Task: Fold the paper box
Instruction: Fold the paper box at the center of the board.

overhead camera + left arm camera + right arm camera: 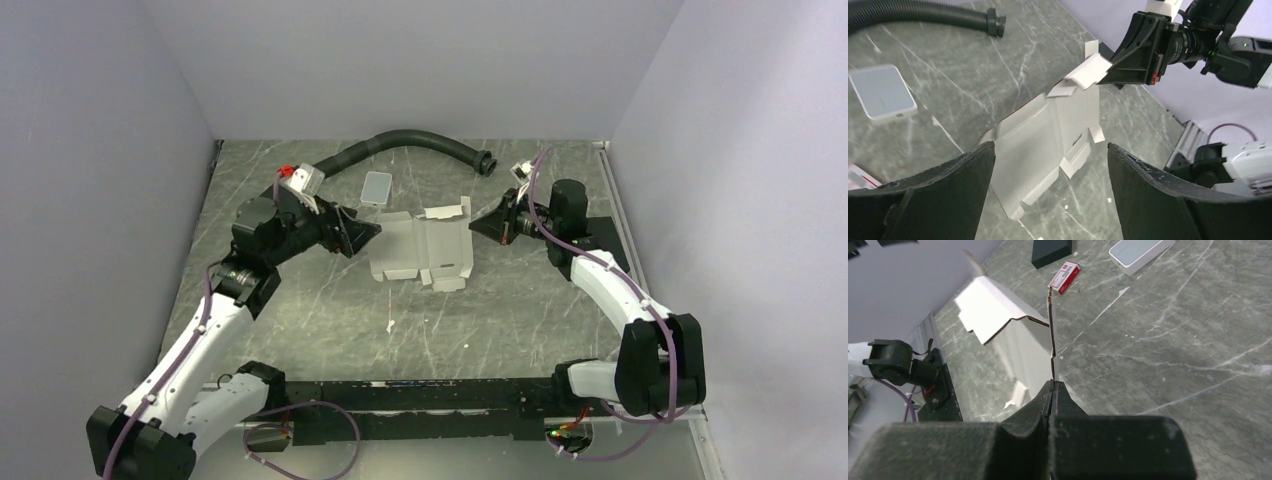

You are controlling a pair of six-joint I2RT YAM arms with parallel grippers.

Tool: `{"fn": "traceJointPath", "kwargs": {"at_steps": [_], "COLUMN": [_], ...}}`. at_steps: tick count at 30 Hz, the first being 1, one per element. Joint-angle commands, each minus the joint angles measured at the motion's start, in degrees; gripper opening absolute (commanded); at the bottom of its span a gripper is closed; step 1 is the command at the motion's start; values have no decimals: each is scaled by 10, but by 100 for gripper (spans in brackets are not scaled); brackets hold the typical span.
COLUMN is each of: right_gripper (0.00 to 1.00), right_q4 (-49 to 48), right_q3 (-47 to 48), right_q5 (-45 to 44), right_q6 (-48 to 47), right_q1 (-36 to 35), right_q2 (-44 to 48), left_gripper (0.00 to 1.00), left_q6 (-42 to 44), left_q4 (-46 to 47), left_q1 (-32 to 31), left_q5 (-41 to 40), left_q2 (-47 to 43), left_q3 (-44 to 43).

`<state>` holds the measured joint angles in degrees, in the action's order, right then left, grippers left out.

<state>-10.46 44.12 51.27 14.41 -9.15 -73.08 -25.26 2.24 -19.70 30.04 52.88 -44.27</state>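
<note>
The paper box (420, 245) is a white creased die-cut sheet, partly folded up, in the middle of the marble table. My right gripper (482, 226) is shut on the sheet's right edge; in the right wrist view the jaws (1052, 385) pinch the thin cardboard edge, and the paper box (1020, 342) rises from them. My left gripper (366, 233) is at the sheet's left side and stands open. In the left wrist view the left gripper (1050, 152) holds nothing and the paper box (1048, 132) lies just beyond its tips. The right gripper (1108, 77) grips a raised flap there.
A light grey rounded tile (376, 187) lies behind the sheet, left of centre. A black corrugated hose (420, 143) curves along the back. A black flat pad (603, 232) sits under the right arm. A small red-and-white item (1064, 277) lies near the left arm.
</note>
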Motion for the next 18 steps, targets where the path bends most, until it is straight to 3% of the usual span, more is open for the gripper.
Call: {"fn": "traceJointPath", "kwargs": {"at_steps": [1, 2, 4, 6, 9, 13, 18], "right_gripper": [0, 0, 0, 0, 0, 0, 0], "right_q4": [33, 42, 49, 55, 59, 72, 75], "right_q3": [38, 42, 47, 49, 50, 55, 57], "right_q5": [-3, -3, 0, 3, 4, -4, -9], "right_q6": [-60, -65, -67, -69, -68, -77, -76], "right_q1": [-2, -3, -5, -7, -10, -14, -20], "right_q2": [7, 4, -3, -10, -18, -29, -32], "left_gripper": [91, 98, 100, 99, 100, 99, 99], "left_q6": [164, 189, 268, 371, 439, 508, 564], "left_q4": [-60, -60, -86, -120, -145, -93, 45], "left_q1": [-6, -16, -71, -134, -193, -225, -242], "left_q5": [39, 56, 45, -12, -77, -122, -167], "left_q2": [7, 20, 48, 82, 146, 208, 250], "left_q3": [-59, -72, -108, -147, -182, -172, -140]}}
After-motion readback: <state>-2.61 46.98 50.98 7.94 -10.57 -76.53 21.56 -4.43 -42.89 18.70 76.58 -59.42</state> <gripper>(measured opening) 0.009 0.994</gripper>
